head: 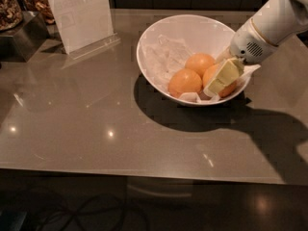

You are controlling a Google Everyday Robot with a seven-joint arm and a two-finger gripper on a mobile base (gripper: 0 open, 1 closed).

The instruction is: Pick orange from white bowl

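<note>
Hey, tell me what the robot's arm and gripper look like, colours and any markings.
The arm is a smooth, rounded white casing, with a thin gold ring around it and a patch of dark vent holes near the wrist. The gripper, inside the white bowl beside an orange, is pale yellow and flat-sided. No cables show.

High oblique view, jaws at right
</note>
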